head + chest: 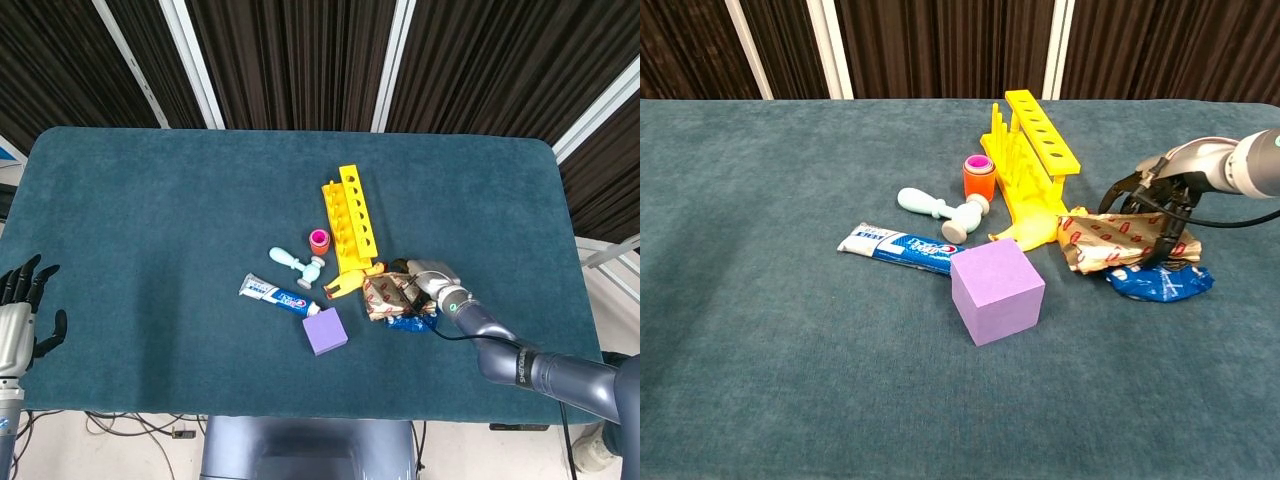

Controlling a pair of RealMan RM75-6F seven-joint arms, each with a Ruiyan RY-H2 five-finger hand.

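Note:
My right hand (428, 280) (1160, 195) comes in from the right and grips the right end of a brown snack packet (388, 293) (1105, 240), its fingers curled down over the crumpled foil. A blue packet (408, 322) (1160, 282) lies on the cloth just below and in front of that hand, partly under the brown one. My left hand (18, 320) hangs off the table's left edge, fingers spread, holding nothing; only the head view shows it.
A yellow peg rack (350, 220) (1035, 150) stands behind the packets, a yellow rubber toy (1030, 232) at its foot. Left of them lie an orange cup (979, 176), a pale blue toy hammer (940, 208), a toothpaste tube (897, 247) and a purple cube (997, 290).

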